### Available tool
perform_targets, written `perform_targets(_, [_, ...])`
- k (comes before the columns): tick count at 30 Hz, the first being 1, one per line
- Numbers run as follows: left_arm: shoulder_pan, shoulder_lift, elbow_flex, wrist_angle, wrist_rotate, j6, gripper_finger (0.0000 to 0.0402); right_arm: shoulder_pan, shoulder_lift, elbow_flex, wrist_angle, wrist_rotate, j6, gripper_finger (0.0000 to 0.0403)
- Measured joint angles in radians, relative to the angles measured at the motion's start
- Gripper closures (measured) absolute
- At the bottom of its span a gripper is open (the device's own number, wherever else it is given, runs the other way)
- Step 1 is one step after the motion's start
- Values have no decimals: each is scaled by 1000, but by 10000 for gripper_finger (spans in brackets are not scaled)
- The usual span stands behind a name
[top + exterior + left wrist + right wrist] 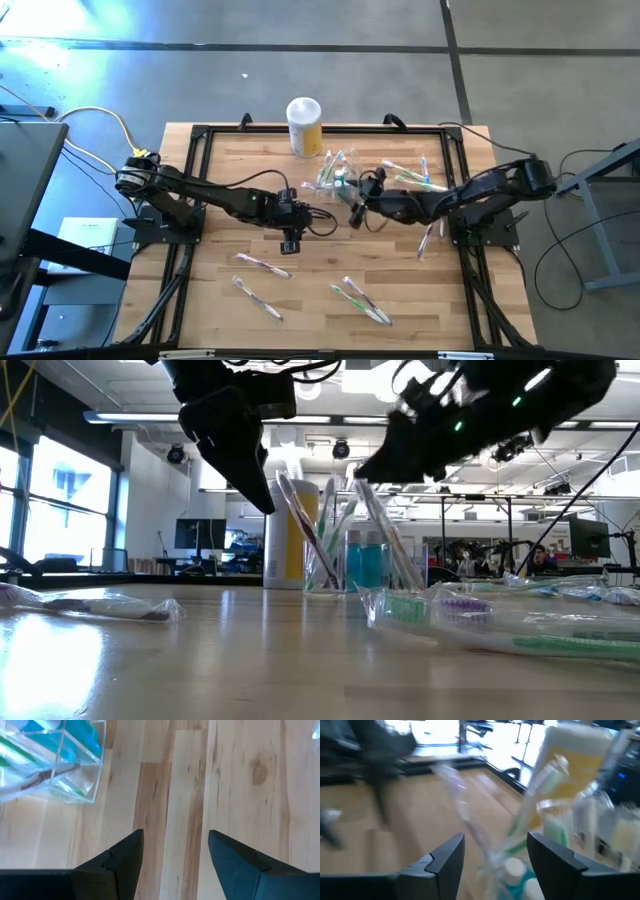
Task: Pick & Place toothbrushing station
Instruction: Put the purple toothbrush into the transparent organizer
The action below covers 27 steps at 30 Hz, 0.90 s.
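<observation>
- Clear plastic toothbrushing station (337, 176) stands upright on the wooden tabletop (210, 290), near the far edge, just beside a yellow canister (305, 127); toothbrushes (300, 525) lean out of it, with a blue item inside.
- Left gripper (290, 243) hangs above bare tabletop, apart from the station; its fingers (122, 860) are partly open, holding nothing.
- Right gripper (356, 212) is close beside the station, fingers (445, 857) parted with nothing gripped.
- Wrapped toothbrushes (360, 299) lie scattered across the near tabletop; more lie at the far right corner (412, 176).
</observation>
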Motion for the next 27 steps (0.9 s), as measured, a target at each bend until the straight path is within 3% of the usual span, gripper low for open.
perform_targets(5, [0, 0, 0, -62, 0, -34, 187, 96, -163, 0, -225, 11, 46, 202])
perform_targets(10, [-23, 0, -1, -96, -5, -69, 187, 151, -304, 0, -555, -3, 251, 213])
perform_targets(13, [-50, 0, -1, -85, -5, -83, 187, 149, -354, 0, -758, -98, 417, 217])
perform_targets(16, [-87, 0, -14, -25, -3, -95, 187, 148, -360, 0, -872, -269, 543, 217])
perform_targets(22, [-155, 0, -72, 71, 20, -108, 187, 221, -290, -1, -813, -563, 588, 218])
perform_targets(27, [-171, 0, -108, 109, 22, -130, 187, 309, -217, 0, -655, -673, 587, 222])
